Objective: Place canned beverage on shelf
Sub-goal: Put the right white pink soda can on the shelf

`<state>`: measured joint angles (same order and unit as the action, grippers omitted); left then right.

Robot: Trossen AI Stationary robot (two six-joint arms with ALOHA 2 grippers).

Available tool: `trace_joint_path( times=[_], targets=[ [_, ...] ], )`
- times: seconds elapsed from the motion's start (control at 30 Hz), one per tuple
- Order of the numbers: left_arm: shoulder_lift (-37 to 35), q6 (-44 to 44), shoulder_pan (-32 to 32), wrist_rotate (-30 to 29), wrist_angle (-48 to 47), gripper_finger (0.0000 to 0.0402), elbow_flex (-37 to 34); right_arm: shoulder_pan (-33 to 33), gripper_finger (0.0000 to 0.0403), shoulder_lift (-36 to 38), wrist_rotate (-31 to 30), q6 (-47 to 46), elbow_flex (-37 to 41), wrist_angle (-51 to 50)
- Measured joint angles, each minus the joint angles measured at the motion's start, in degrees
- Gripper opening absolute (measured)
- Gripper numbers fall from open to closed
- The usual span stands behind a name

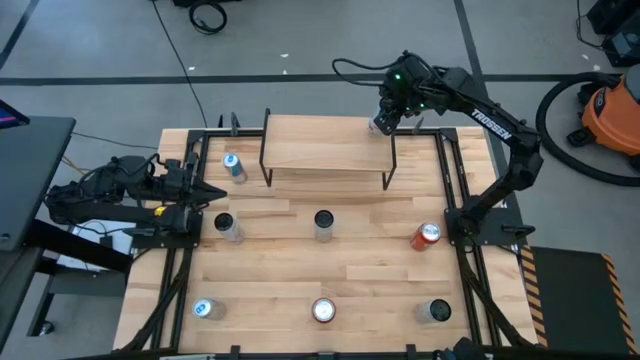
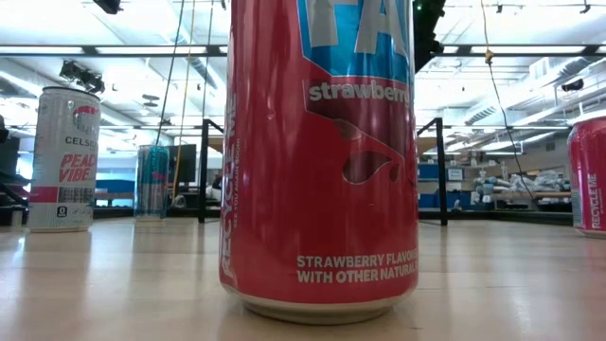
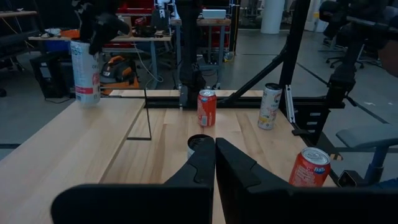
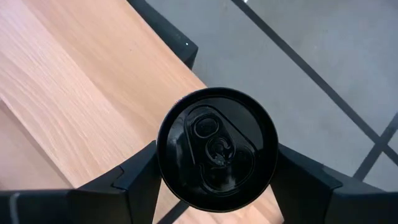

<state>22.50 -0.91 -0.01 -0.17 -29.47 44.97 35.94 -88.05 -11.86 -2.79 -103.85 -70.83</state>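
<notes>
The right gripper (image 1: 383, 123) is at the far right corner of the shelf (image 1: 325, 143), and its two dark fingers (image 4: 134, 177) are clamped on either side of a can (image 4: 217, 147) with a black top — the can sits squarely between them, its pull-tab lid facing the wrist camera. From that wrist view the can stands over the very end of the shelf's light wooden board, close to the corner, with grey floor beyond the edge; whether its base is touching the board or just above it cannot be told. In the left wrist view the same can shows as a tall white one, upright at the board's far corner with the right gripper's fingers around its top. The shelf itself stands at the far middle of the table (image 1: 370, 260), its thin black legs down on the wood. The left gripper (image 1: 212, 192) waits at the table's left edge, fingers pressed together and holding nothing, pointing across the table. Other cans stand scattered on the table: a blue-topped one (image 1: 233, 166) just left of the shelf, a red one (image 1: 427, 236) near the right arm's base, and a strawberry can (image 2: 320, 156) right in front of the low camera — all well apart from the right gripper.
</notes>
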Motion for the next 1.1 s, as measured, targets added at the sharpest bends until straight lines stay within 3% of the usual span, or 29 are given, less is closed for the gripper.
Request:
trace_joint_path(
  times=[1.1],
  targets=[
    [-0.01, -0.02, 0.00, 0.03, -1.29, 0.0016, 0.00, -0.61, 0.0260, -2.49, 0.22, -1.49, 0.09, 0.77]
  ],
)
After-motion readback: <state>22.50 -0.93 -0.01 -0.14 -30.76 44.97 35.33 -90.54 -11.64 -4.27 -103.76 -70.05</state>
